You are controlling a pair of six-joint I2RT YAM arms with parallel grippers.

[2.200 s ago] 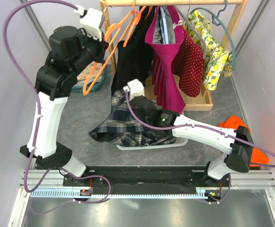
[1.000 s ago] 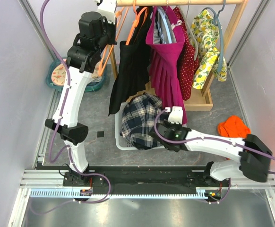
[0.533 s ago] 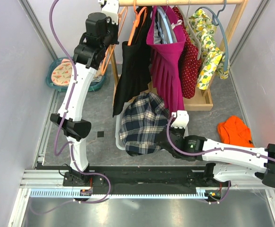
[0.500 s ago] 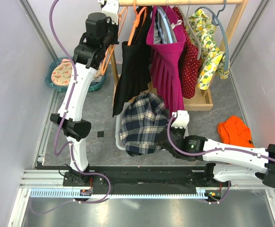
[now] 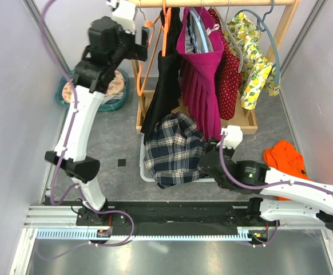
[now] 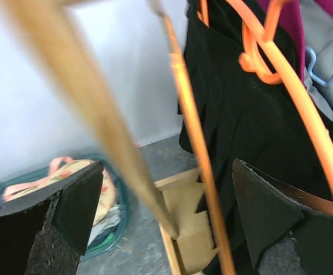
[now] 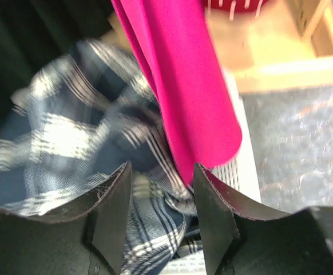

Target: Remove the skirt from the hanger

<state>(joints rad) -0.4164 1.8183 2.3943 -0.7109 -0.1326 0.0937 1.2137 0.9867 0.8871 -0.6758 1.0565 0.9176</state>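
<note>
The plaid skirt (image 5: 175,149) lies bunched in the white basket (image 5: 143,167), free of the orange hanger (image 5: 162,34), which hangs bare on the wooden rail. My left gripper (image 5: 145,40) is up beside that hanger and open. In the left wrist view the hanger's orange wire (image 6: 196,143) runs between the wide-apart fingers (image 6: 269,212) without touching them. My right gripper (image 5: 202,168) is low at the skirt's right edge. Its jaws stand apart over the plaid skirt (image 7: 69,137) with nothing pinched.
On the wooden rack (image 5: 244,123) hang a black dress (image 5: 163,86), a magenta skirt (image 5: 203,86), a red dotted garment (image 5: 230,80) and a lemon-print one (image 5: 255,57). A teal basket of clothes (image 5: 95,89) stands at the left. An orange garment (image 5: 284,156) lies at the right.
Both grippers have opened. The left one let go of the orange hanger and moved toward the rack. The right one released the plaid skirt into the basket and drew back to the right.
</note>
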